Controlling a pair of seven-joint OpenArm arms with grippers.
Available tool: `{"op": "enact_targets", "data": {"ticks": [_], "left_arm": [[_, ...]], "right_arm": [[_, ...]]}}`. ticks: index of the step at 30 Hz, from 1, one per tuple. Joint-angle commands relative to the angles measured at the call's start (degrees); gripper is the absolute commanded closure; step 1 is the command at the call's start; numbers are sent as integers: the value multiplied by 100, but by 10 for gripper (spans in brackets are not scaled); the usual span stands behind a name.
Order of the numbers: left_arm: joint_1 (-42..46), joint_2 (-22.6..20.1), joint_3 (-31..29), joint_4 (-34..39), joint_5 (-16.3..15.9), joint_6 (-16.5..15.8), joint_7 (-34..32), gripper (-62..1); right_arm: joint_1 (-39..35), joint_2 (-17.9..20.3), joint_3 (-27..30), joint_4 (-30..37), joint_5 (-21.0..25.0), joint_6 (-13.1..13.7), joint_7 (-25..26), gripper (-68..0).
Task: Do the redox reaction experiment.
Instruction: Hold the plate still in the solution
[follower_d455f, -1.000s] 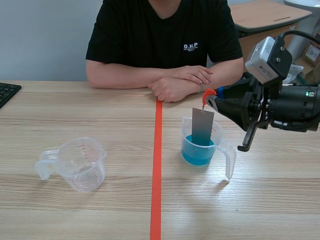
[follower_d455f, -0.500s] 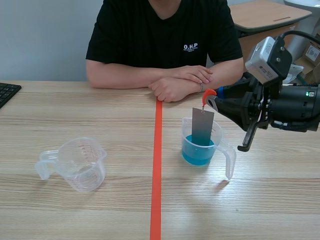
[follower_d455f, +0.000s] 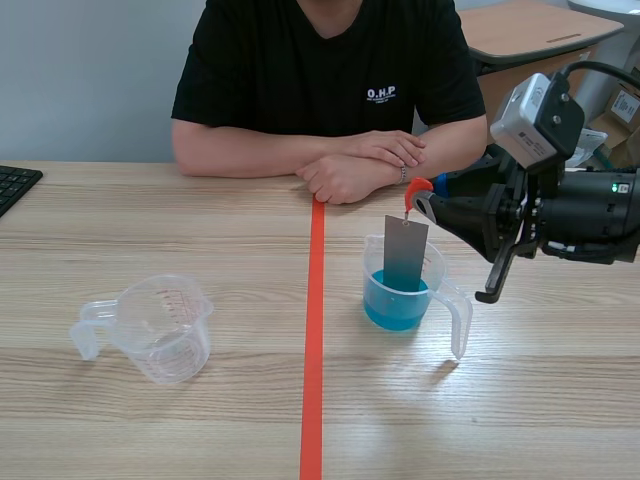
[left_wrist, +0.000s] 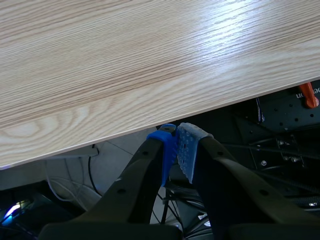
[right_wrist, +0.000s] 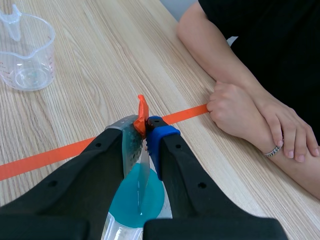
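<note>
A grey metal plate (follower_d455f: 405, 252) hangs from an orange clip (follower_d455f: 416, 190), and its lower end dips into the blue liquid of a clear measuring cup (follower_d455f: 404, 290) right of the tape line. My right gripper (follower_d455f: 420, 202) is above the cup, shut on the clip. In the right wrist view the clip (right_wrist: 142, 115) is pinched between my fingers, with the plate (right_wrist: 143, 175) hanging down over the blue liquid (right_wrist: 131, 202). My left gripper (left_wrist: 176, 145) is shut on nothing, below the table's front edge (left_wrist: 165, 117), and does not show in the scene view.
An empty clear measuring cup (follower_d455f: 160, 328) stands on the left half of the table and shows ahead of my right gripper (right_wrist: 27, 52). A person's folded hands (follower_d455f: 360, 165) rest at the far side. A keyboard corner (follower_d455f: 15, 185) lies at the far left.
</note>
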Motion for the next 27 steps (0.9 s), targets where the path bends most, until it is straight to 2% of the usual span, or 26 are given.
{"op": "enact_targets", "data": {"ticks": [1,11,27], "left_arm": [[28,13,-20,61,-11,-13,-83,-40],[28,13,-20,61,-11,-13,-83,-40],[31,11,-20,61,-11,-13,-81,-40]], "right_arm": [[50,105,85,9,-39,46,-61,-17],[15,103,382,129,2,46,-20,-17],[-575,92,990,1335,26,46,-372,-17]]}}
